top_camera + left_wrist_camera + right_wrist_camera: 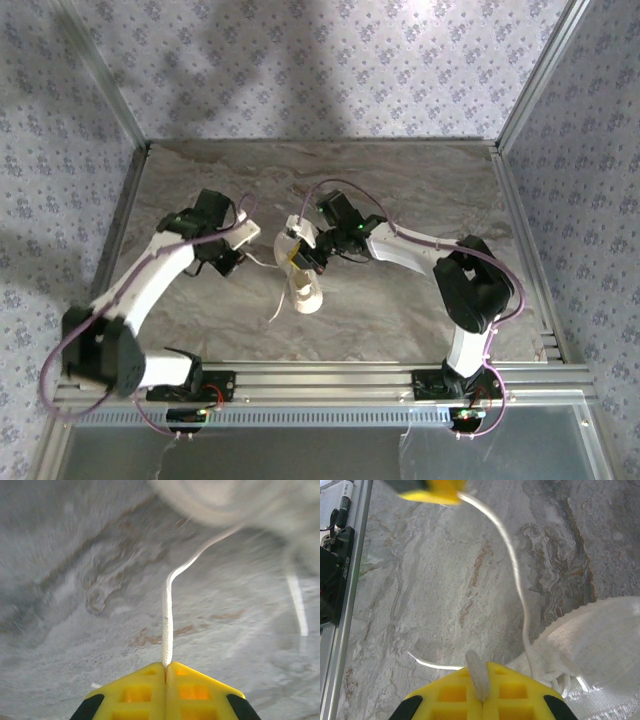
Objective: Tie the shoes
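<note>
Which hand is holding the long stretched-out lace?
The left hand. Its lace stretches a long way back to the shoe. The right hand sits right beside the shoe, pinching only a short stub of lace.

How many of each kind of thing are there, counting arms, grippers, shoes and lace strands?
Arms: 2, left arm, right arm
Grippers: 2, left gripper, right gripper
Shoes: 1, white sneaker
lace strands: 2, one pinched in each gripper
Total: 7
</note>
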Action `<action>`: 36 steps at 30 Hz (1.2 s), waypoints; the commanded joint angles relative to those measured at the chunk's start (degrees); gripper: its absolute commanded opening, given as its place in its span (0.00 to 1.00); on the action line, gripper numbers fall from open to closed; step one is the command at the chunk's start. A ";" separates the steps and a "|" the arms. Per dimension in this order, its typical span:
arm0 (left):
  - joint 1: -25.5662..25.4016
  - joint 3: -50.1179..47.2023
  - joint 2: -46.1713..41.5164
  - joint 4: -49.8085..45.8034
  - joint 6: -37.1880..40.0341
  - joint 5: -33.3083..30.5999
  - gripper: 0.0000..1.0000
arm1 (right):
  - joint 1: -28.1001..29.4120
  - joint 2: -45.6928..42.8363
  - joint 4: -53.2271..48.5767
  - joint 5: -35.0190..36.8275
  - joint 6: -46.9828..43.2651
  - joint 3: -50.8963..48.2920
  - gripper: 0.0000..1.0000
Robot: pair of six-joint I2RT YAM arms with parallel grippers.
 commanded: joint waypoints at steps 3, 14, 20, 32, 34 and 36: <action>-12.51 0.79 -9.92 -3.04 -9.30 -3.37 0.00 | -0.81 2.56 -0.58 -0.74 4.11 3.43 0.00; -38.20 4.59 -6.62 11.51 -10.27 -12.27 0.00 | -1.22 3.82 -4.35 -4.21 3.62 6.32 0.00; -39.80 9.53 3.64 16.74 -7.92 -6.87 0.00 | -1.35 4.16 -6.22 -6.99 2.60 7.26 0.00; -39.57 6.51 14.00 27.82 -6.23 -2.28 0.00 | -2.95 5.41 -10.67 -11.02 -1.03 9.39 0.00; -38.91 5.63 14.98 29.34 -6.40 -2.32 0.00 | -3.06 5.58 -11.45 -11.11 -1.59 9.82 0.00; -38.58 5.01 15.48 30.26 -6.49 -2.32 0.03 | -3.07 5.76 -11.77 -11.19 -1.90 10.15 0.00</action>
